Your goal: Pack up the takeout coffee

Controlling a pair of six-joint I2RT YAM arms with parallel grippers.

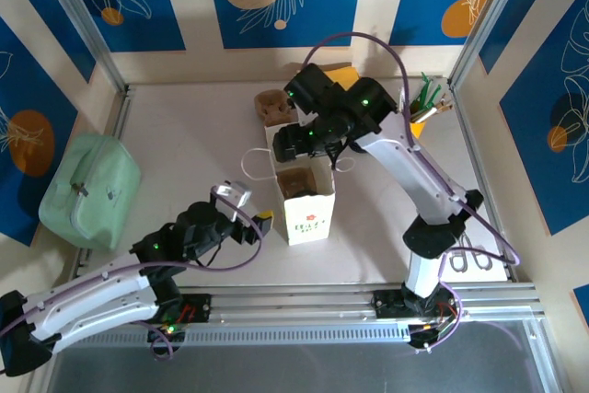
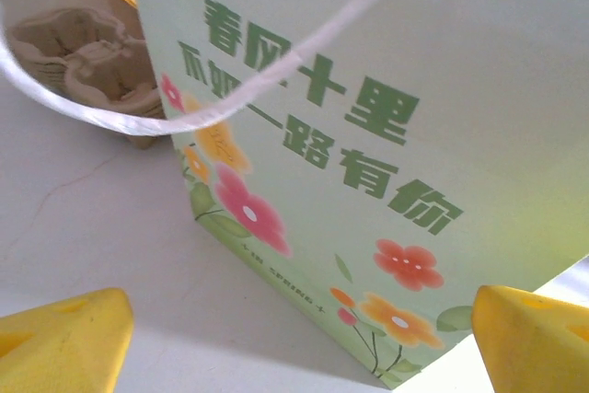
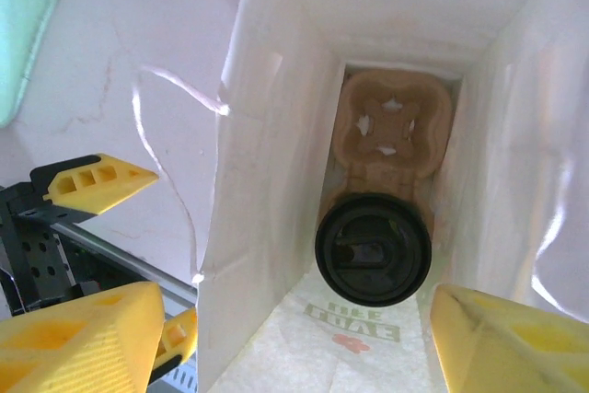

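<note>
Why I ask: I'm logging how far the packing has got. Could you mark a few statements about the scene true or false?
1. The cup sits inside the bag. True.
2. The green case lies right of the bag. False: the case lies left of it.
3. The carrier in the bag has an empty slot. True.
4. The left gripper grips the bag. False: it is open and holds nothing.
5. The right gripper hangs over the bag's mouth. True.

Top overhead, both wrists close, sharing bag (image 1: 308,218)
</note>
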